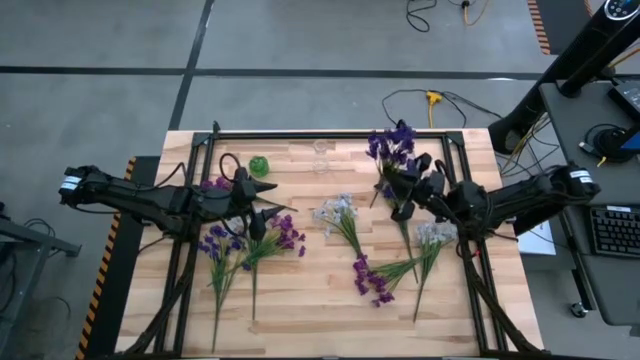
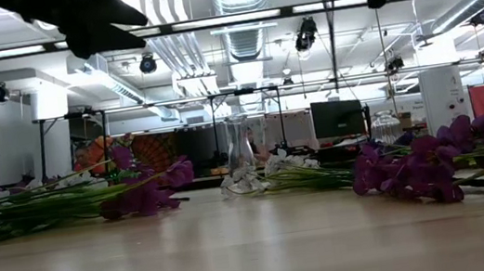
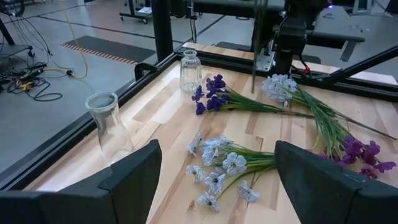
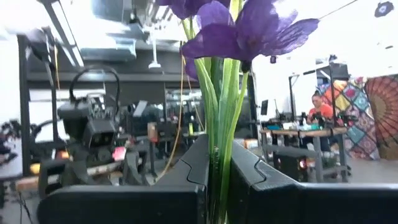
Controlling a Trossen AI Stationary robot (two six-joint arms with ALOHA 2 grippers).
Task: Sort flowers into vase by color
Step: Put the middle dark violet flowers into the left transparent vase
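Note:
My right gripper (image 4: 217, 180) is shut on a dark blue-violet sprig (image 1: 392, 146), up above the table's far right part (image 1: 408, 190). My left gripper (image 1: 272, 200) is open above the table's left half, its fingers (image 3: 130, 180) wide apart and touching nothing. Flat on the wood lie a pale-blue sprig (image 3: 217, 167) (image 1: 338, 212), a violet and magenta bunch (image 1: 245, 240), a magenta sprig (image 1: 370, 278) and a pale bunch (image 1: 435, 235). Two clear glass vases (image 3: 111, 124) (image 3: 190, 68) stand near the far edge. My right gripper pinches the sprig's bundled green stems (image 4: 219, 149) between its two fingers, which come in level and lie across them. The violet blossoms (image 4: 239, 28) stand above the fingers and the sprig is roughly upright. The stems' lower end hangs below the fingers.
A small green object (image 1: 259, 165) sits on the far left of the table. A black frame (image 1: 330, 134) runs around the table edges. In the low view a vase (image 2: 241, 154) stands mid-table between flower piles (image 2: 138, 196) (image 2: 424, 168). Bare wood lies along the near edge.

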